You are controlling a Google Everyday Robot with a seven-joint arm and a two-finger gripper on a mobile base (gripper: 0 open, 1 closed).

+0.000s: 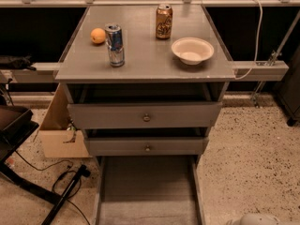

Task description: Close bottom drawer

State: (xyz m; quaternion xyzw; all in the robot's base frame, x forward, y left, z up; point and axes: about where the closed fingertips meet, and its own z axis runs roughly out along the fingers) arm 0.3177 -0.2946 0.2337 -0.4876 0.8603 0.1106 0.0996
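Observation:
The bottom drawer [147,186] is pulled far out of the grey cabinet. Its long, shallow plank tray runs down to the lower edge of the view. Its front panel and knob are cut off below the frame. Above it are the mid-sized drawer front [146,146] and the tallest drawer front [145,116], each with a small round knob and each standing slightly out. My gripper is out of view. Only a white rounded part of my arm [253,219] shows at the bottom right edge, to the right of the tray.
On the cabinet top [145,67] stand an orange [98,35], a blue-silver can [115,45], a brown can [163,21] and a white bowl [192,50]. A cardboard box [58,130] sits left of the cabinet. A black stand and cables [65,186] lie on the speckled floor at the left.

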